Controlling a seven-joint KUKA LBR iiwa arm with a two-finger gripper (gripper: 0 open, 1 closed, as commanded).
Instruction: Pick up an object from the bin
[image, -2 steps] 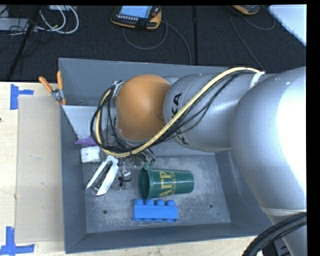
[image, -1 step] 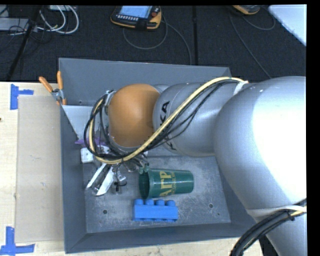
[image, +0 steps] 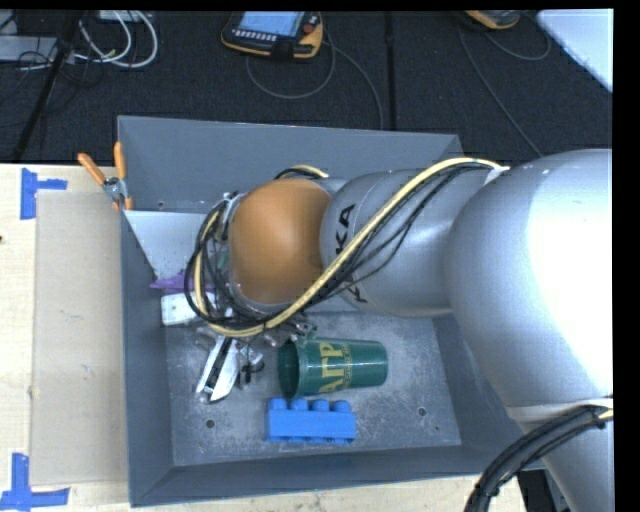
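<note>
floor: dark carpet (image: 420, 80) | cables (image: 120, 35) lying loose | handheld controller (image: 272, 32), possibly a teach pendant

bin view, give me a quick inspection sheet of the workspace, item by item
surface: grey bin floor, speckled with dust, no spill seen
job's things: green cup on its side, mouth facing left, yellow letters; blue toy brick flat just in front of it; white-and-black object lying left of the cup
clutter: purple piece and white piece by the left wall, partly hidden by the arm
grippers: gripper low in the bin's left half under the orange cover, between the white-and-black object and the cup's mouth
cables: yellow and black cables along the arm, looping round the cover
surroundings: handheld pendant and loose floor wires behind the bin
</note>
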